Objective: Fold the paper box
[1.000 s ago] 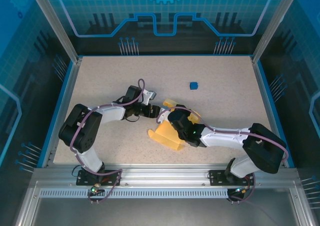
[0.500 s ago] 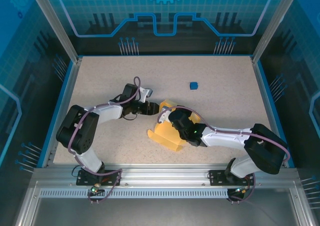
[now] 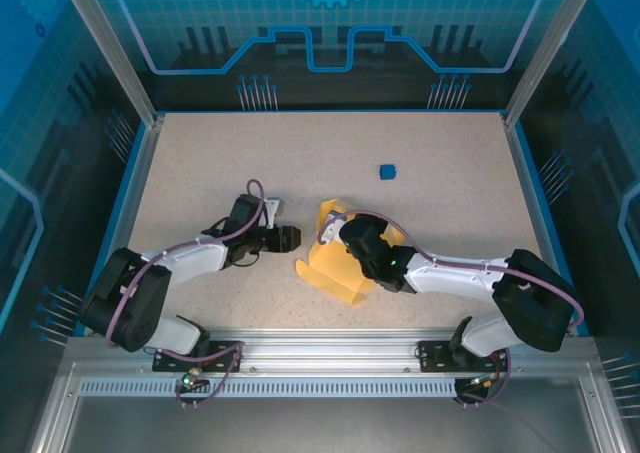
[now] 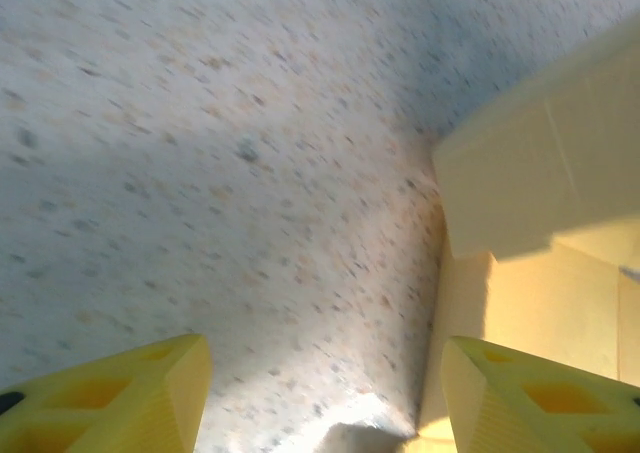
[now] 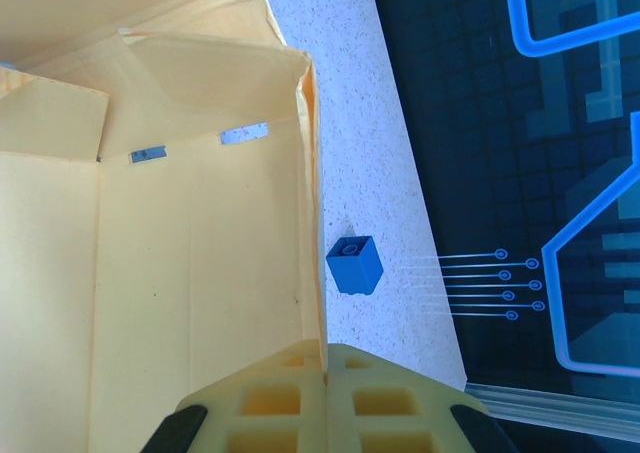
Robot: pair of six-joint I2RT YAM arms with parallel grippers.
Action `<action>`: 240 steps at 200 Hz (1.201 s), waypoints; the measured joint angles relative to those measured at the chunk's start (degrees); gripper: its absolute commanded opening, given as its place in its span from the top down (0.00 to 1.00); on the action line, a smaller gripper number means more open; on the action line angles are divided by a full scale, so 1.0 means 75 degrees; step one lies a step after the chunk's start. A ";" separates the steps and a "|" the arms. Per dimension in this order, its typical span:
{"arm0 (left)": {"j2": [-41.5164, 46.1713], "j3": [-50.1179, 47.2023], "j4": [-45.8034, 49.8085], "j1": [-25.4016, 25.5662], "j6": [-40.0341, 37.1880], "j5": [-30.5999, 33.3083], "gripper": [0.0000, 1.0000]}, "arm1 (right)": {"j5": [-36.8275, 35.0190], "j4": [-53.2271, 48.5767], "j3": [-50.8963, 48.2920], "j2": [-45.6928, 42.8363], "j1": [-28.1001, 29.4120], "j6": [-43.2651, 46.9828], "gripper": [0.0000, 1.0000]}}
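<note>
Mid-frame the right gripper (image 5: 325,355) pinches a wall of the paper box (image 3: 335,278), while the left gripper (image 3: 293,238), jaws apart, has backed off just left of it.

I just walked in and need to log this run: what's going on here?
Two robot arms are working on a pale yellow paper box in the middle of the speckled table. The box is only partly folded, with some walls raised and flaps loose. The right gripper is shut on the edge of one raised wall. The left gripper sits open just left of the box, holding nothing. A small blue cube lies apart, farther back.
</note>
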State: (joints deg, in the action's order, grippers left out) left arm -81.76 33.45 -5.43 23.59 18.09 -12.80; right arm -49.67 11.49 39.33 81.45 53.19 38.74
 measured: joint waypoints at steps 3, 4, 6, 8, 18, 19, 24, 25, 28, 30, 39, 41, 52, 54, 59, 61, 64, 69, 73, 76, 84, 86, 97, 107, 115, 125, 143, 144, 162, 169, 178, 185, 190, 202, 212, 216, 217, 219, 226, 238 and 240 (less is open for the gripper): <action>0.0000 -0.0012 -0.0006 0.0076 -0.0003 -0.0003 0.35 | 0.0012 -0.0015 0.0000 -0.0015 -0.0003 0.0000 1.00; 0.0000 -0.0012 -0.0009 0.0096 -0.0006 -0.0003 0.35 | 0.0015 -0.0017 0.0000 -0.0020 -0.0003 -0.0006 1.00; -0.0009 -0.0015 -0.0012 0.0157 -0.0032 0.0003 0.35 | 0.0023 -0.0023 0.0000 -0.0029 -0.0009 -0.0017 1.00; -0.0015 -0.0017 -0.0009 0.0216 -0.0032 0.0006 0.35 | 0.0032 -0.0029 0.0000 -0.0038 -0.0017 -0.0029 1.00; -0.0076 -0.0015 -0.0070 0.0458 -0.0093 0.0035 0.35 | 0.0052 -0.0050 0.0000 -0.0085 -0.0023 -0.0055 1.00; -0.0085 -0.0015 -0.0073 0.0478 -0.0102 0.0044 0.35 | 0.0055 -0.0055 0.0000 -0.0093 -0.0026 -0.0058 1.00; -0.0134 0.0009 -0.0090 0.0600 -0.0146 0.0085 0.35 | 0.0073 -0.0067 0.0000 -0.0117 -0.0038 -0.0076 1.00; -0.0160 0.0012 -0.0096 0.0627 -0.0157 0.0099 0.35 | 0.0076 -0.0067 0.0000 -0.0119 -0.0035 -0.0082 1.00; -0.0198 0.0029 -0.0099 0.0688 -0.0189 0.0140 0.35 | 0.0082 -0.0070 0.0000 -0.0131 -0.0041 -0.0087 1.00; -0.0230 0.0038 -0.0108 0.0729 -0.0204 0.0154 0.35 | 0.0085 -0.0076 0.0000 -0.0140 -0.0047 -0.0093 1.00; -0.0385 0.0102 -0.0119 0.0874 -0.0259 0.0283 0.35 | 0.0085 -0.0099 0.0000 -0.0172 -0.0052 -0.0119 1.00; -0.0420 0.0119 -0.0119 0.0909 -0.0274 0.0321 0.35 | 0.0087 -0.0102 0.0000 -0.0181 -0.0052 -0.0125 1.00; -0.0632 0.0230 -0.0119 0.1061 -0.0341 0.0562 0.36 | 0.0090 -0.0146 0.0000 -0.0227 -0.0055 -0.0169 1.00; -0.0670 0.0254 -0.0119 0.1087 -0.0350 0.0606 0.37 | 0.0093 -0.0152 0.0000 -0.0236 -0.0055 -0.0169 1.00; -0.0761 0.0303 -0.0119 0.1134 -0.0361 0.0758 0.38 | 0.0090 -0.0166 0.0000 -0.0265 -0.0058 -0.0178 1.00; -0.0781 0.0321 -0.0117 0.1142 -0.0370 0.0801 0.38 | 0.0093 -0.0172 0.0000 -0.0280 -0.0058 -0.0181 1.00; -0.0828 0.0341 -0.0114 0.1160 -0.0376 0.0886 0.39 | 0.0093 -0.0187 0.0000 -0.0297 -0.0061 -0.0198 1.00; -0.0889 0.0379 -0.0114 0.1192 -0.0382 0.1055 0.40 | 0.0099 -0.0198 0.0000 -0.0329 -0.0064 -0.0204 1.00; -0.0927 0.0393 -0.0117 0.1204 -0.0370 0.1172 0.40 | 0.0111 -0.0213 0.0000 -0.0367 -0.0067 -0.0221 1.00; -0.0947 0.0411 -0.0111 0.1212 -0.0379 0.1250 0.41 | 0.0117 -0.0219 0.0000 -0.0391 -0.0067 -0.0230 1.00; -0.1014 0.0455 -0.0111 0.1221 -0.0373 0.1472 0.43 | 0.0146 -0.0227 0.0000 -0.0452 -0.0067 -0.0254 1.00; -0.1040 0.0469 -0.0108 0.1221 -0.0361 0.1524 0.43 | 0.0157 -0.0224 0.0000 -0.0472 -0.0067 -0.0256 1.00; -0.1160 0.0568 -0.0111 0.1221 -0.0350 0.1757 0.45 | 0.0242 -0.0236 -0.0003 -0.0571 -0.0067 -0.0297 1.00; -0.1297 0.0682 -0.0114 0.1212 -0.0306 0.1912 0.47 | 0.0315 -0.0268 -0.0003 -0.0676 -0.0067 -0.0353 1.00; -0.1402 0.0769 -0.0114 0.1186 -0.0262 0.1985 0.49 | 0.0358 -0.0283 -0.0006 -0.0761 -0.0067 -0.0388 1.00; -0.1501 0.0842 -0.0114 0.1145 -0.0204 0.2020 0.50 | 0.0431 -0.0306 -0.0023 -0.0871 -0.0070 -0.0434 1.00; -0.1655 0.0944 -0.0111 0.0988 -0.0128 0.2011 0.51 | 0.0568 -0.0396 -0.0085 -0.1119 -0.0096 -0.0574 1.00; -0.1658 0.0950 -0.0111 0.0982 -0.0125 0.2008 0.51 | 0.0574 -0.0399 -0.0087 -0.1131 -0.0096 -0.0577 1.00; -0.1740 0.1070 -0.0038 0.0912 -0.0017 0.1961 0.51 | 0.0729 -0.0507 -0.0152 -0.1352 -0.0152 -0.0717 1.00; -0.1772 0.1113 -0.0003 0.0901 0.0000 0.1958 0.52 | 0.0766 -0.0545 -0.0160 -0.1402 -0.0166 -0.0755 1.00; -0.1813 0.1160 0.0020 0.0880 0.0006 0.1950 0.52 | 0.0833 -0.0592 -0.0160 -0.1434 -0.0187 -0.0801 1.00; -0.1842 0.1209 0.0064 0.0863 0.0006 0.1935 0.51 | 0.0871 -0.0615 -0.0160 -0.1440 -0.0198 -0.0833 1.00; -0.1853 0.1236 0.0096 0.0854 0.0006 0.1929 0.51 | 0.0895 -0.0641 -0.0163 -0.1440 -0.0201 -0.0857 1.00; -0.1865 0.1279 0.0143 0.0842 0.0003 0.1903 0.50 | 0.0927 -0.0697 -0.0163 -0.1437 -0.0201 -0.0892 1.00; -0.1865 0.1285 0.0143 0.0828 0.0000 0.1871 0.50 | 0.0962 -0.0717 -0.0163 -0.1425 -0.0201 -0.0918 1.00; -0.1865 0.1288 0.0143 0.0822 0.0000 0.1859 0.49 | 0.0973 -0.0734 -0.0163 -0.1413 -0.0201 -0.0930 1.00; -0.1865 0.1288 0.0143 0.0822 -0.0003 0.1853 0.49 | 0.0976 -0.0734 -0.0163 -0.1413 -0.0201 -0.0933 1.00; -0.1865 0.1291 0.0143 0.0816 -0.0003 0.1845 0.49 | 0.0976 -0.0737 -0.0163 -0.1402 -0.0201 -0.0941 1.00; -0.1865 0.1297 0.0143 0.0807 -0.0012 0.1807 0.48 | 0.1000 -0.0740 -0.0163 -0.1364 -0.0201 -0.0947 1.00; -0.1865 0.1317 0.0149 0.0775 -0.0032 0.1749 0.48 | 0.1035 -0.0743 -0.0163 -0.1274 -0.0201 -0.0968 1.00; -0.1865 0.1320 0.0149 0.0766 -0.0044 0.1731 0.47 | 0.1040 -0.0746 -0.0163 -0.1253 -0.0201 -0.0973 1.00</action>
State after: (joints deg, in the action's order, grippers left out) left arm -95.74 43.35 -4.32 29.34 17.76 0.19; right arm -41.87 5.89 38.11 72.05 51.68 31.44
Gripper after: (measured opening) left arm 0.517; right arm 0.046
